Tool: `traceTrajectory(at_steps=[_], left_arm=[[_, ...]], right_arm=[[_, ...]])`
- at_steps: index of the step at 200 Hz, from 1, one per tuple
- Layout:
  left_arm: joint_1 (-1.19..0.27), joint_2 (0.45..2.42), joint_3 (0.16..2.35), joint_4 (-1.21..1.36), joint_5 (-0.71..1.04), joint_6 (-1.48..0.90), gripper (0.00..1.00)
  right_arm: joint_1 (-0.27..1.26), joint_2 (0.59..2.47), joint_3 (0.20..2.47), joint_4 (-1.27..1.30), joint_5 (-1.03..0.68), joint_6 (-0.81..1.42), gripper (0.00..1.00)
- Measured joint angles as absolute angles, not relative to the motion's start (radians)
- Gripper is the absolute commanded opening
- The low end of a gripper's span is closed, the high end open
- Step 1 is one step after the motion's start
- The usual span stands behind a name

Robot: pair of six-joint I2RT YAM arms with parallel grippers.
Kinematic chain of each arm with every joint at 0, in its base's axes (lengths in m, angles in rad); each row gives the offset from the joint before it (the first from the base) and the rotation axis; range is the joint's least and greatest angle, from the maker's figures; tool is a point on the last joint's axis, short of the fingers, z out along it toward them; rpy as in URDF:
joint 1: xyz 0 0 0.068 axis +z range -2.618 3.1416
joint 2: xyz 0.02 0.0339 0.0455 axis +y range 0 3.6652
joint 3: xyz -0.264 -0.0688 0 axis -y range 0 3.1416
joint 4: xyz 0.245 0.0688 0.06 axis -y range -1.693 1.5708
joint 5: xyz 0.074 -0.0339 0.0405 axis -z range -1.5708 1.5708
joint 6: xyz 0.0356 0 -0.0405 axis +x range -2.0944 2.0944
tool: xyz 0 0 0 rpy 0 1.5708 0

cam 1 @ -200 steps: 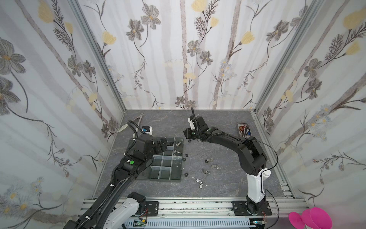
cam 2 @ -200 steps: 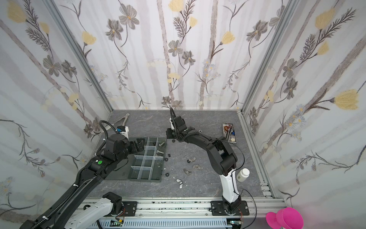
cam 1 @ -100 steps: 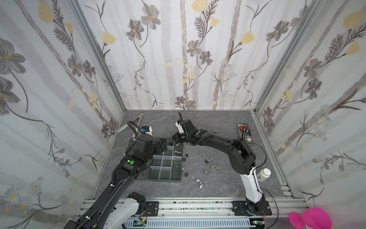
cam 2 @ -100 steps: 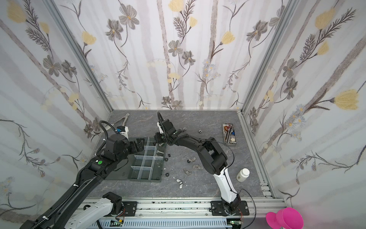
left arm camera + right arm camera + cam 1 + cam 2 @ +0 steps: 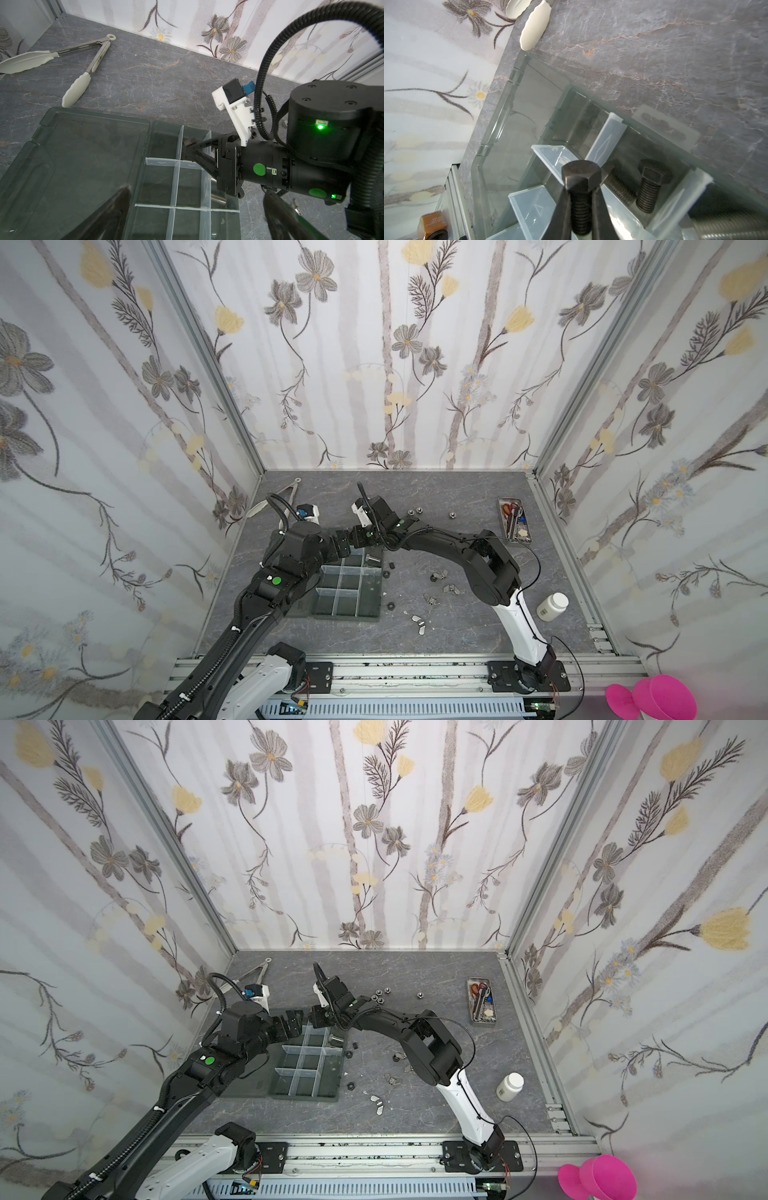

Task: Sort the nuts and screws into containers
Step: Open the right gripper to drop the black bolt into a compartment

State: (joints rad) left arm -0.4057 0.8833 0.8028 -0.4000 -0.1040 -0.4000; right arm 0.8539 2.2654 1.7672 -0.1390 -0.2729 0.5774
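Observation:
In the right wrist view my right gripper (image 5: 581, 199) is shut on a black hex-head screw (image 5: 581, 182), held just above the containers' clear dividers (image 5: 604, 141). Two more black screws (image 5: 652, 187) lie in the cell beside it, and a silver screw (image 5: 726, 228) lies in the neighbouring cell. In both top views that gripper (image 5: 357, 537) (image 5: 316, 1018) hovers over the far end of the dark grey organiser tray (image 5: 376, 616). My left gripper (image 5: 343, 545) (image 5: 197, 199) stands open and empty right next to it. Silver nuts (image 5: 415, 512), wing nuts (image 5: 440, 574) and black nuts (image 5: 390, 605) lie loose on the table.
The organiser's lid (image 5: 72, 155) lies open flat beside the cells. Metal tongs (image 5: 286, 493) rest at the back left. A narrow metal tray of scissors (image 5: 514, 518) stands at the back right. A white bottle (image 5: 552, 605) stands near the right edge.
My right gripper has travelled left from the middle of the table to the tray's far cells, carrying the black screw. The left arm has stayed put.

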Motion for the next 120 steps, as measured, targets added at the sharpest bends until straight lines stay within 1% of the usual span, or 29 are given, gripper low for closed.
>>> traceTrajectory(at_steps=[12,31,48,74,93,120], left_arm=[[-0.406,0.883,0.802,-0.4,-0.104,-0.4,1.0],[-0.406,0.887,0.802,-0.399,-0.104,-0.4,1.0],[-0.406,0.896,0.802,-0.399,-0.104,-0.4,1.0],[-0.406,0.897,0.802,-0.399,-0.104,-0.4,1.0],[-0.406,0.891,0.8,-0.397,-0.104,-0.4,1.0],[-0.409,0.879,0.799,-0.396,-0.1,-0.4,0.97]], right_arm=[[0.852,2.265,1.768,-0.147,-0.273,0.582,0.28],[0.854,2.265,1.769,-0.15,-0.27,0.583,0.38],[0.855,2.258,1.769,-0.152,-0.27,0.582,0.42],[0.851,2.245,1.769,-0.151,-0.269,0.582,0.46],[0.849,2.235,1.764,-0.152,-0.259,0.581,0.46],[0.837,2.184,1.72,-0.152,-0.259,0.575,0.46]])
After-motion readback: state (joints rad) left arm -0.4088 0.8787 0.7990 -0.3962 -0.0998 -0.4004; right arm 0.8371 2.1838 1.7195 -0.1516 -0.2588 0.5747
